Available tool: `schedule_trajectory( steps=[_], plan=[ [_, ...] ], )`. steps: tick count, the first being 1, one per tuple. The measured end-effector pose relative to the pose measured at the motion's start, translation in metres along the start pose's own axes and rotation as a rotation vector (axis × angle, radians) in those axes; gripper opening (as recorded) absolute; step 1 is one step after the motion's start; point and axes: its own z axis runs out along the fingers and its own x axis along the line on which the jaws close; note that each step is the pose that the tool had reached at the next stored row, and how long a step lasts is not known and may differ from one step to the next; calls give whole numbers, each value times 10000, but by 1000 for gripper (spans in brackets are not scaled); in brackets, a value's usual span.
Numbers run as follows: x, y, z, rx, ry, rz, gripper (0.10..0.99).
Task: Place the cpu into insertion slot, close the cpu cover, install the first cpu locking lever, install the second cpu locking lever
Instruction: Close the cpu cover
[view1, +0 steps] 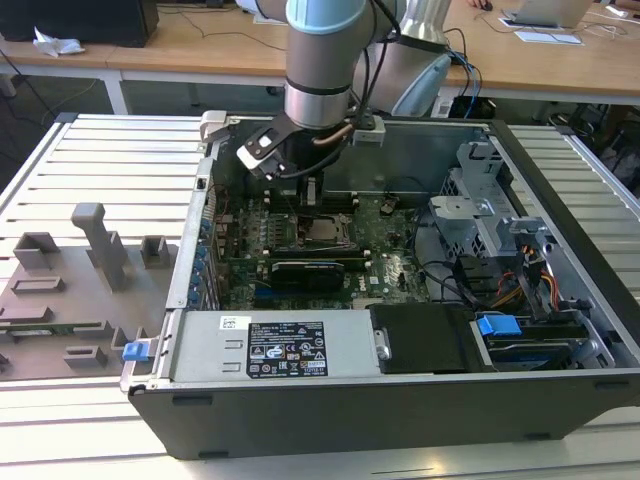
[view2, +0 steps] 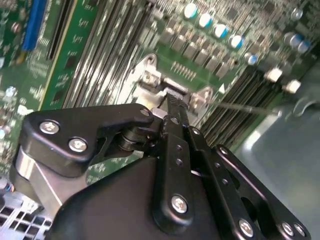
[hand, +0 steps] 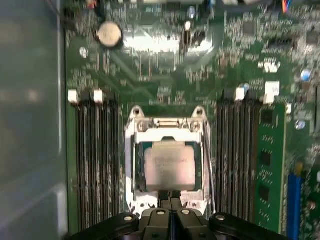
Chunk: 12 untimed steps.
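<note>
Silvery cpu (hand: 169, 167) lies inside the insertion slot (hand: 140, 170).

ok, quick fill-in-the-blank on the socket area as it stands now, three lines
1. The cpu sits in the insertion slot, with long memory slots on ___ sides.
2. The cpu cover lies ___ over it, not raised.
3. The gripper has its jaws ___ at the cover's edge.
Missing: both; closed; shut.

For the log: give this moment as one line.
cpu: in insertion slot; cpu cover: down over it; end effector: shut, at cover edge
</note>
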Motion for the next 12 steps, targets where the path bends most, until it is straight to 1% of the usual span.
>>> schedule_trajectory(
  steps=[3, 7, 9, 12],
  plan=[
    [0, -27, 49, 0, -1, 0, 106],
    [0, -46, 69, 0, -1, -6, 106],
    [0, -44, 72, 0, 0, -50, 106],
    [1, 1, 74, -3, 1, -94, 106]
  ],
)
